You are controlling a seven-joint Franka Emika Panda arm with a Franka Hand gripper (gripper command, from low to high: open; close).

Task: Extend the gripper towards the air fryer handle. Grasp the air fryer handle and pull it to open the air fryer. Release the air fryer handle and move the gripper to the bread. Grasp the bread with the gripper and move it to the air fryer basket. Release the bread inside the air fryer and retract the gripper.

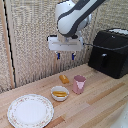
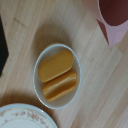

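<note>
In the exterior view my gripper (image 1: 65, 56) hangs high above the table, open, with nothing between its blue-tipped fingers (image 1: 58, 56). The black air fryer (image 1: 111, 50) stands at the exterior view's right, its drawer front flush and its handle (image 1: 103, 61) facing the table's middle. The gripper is well to the left of that handle. The bread (image 1: 64, 79), a small orange-brown chunk, lies on the wood below the gripper, behind the bowl. The wrist view shows no fingers and no bread on the table.
A white bowl (image 1: 60, 93) (image 2: 40, 82) holds yellow-orange food pieces (image 2: 59, 85). A pink cup (image 1: 79, 84) (image 2: 116, 20) stands beside the bowl and bread. A patterned plate (image 1: 30, 110) (image 2: 20, 117) lies near the front. A woven wall backs the table.
</note>
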